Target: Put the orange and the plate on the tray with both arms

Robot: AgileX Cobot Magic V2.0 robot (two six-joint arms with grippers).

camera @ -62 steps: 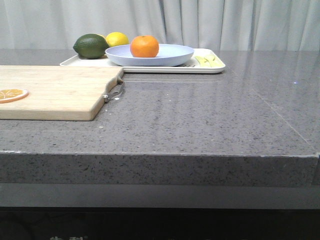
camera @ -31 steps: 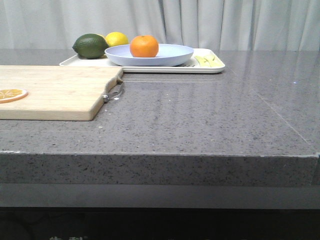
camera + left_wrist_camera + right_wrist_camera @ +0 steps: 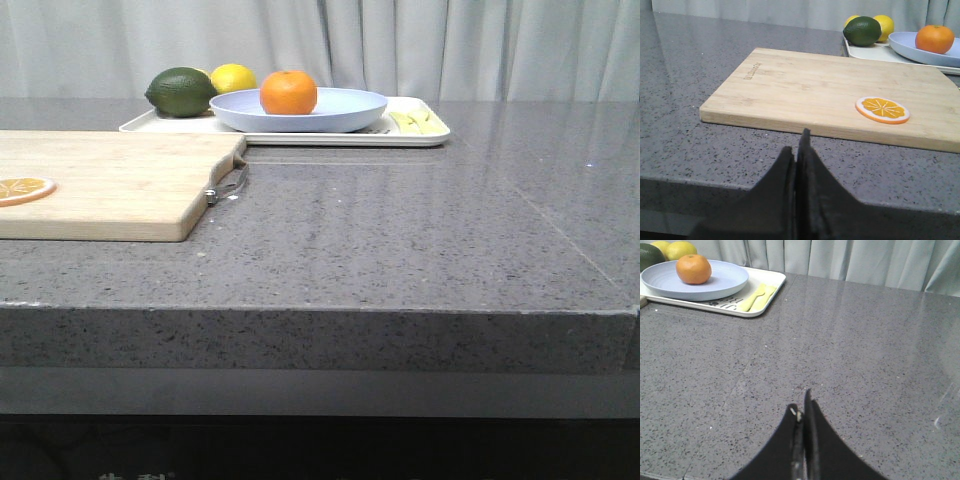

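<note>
Orange (image 3: 289,92) resting in plate (image 3: 345,111) on tray (image 3: 420,136), far across the table (image 3: 400,250) from both pincers. Left gripper (image 3: 797,150) and right gripper (image 3: 803,412) pressed closed, holding nothing.

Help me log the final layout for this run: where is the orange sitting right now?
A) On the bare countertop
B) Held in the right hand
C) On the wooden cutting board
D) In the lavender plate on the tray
D: the orange rests in the plate, which sits on the tray; both hands are shut and empty, back near the counter's front edge.
</note>
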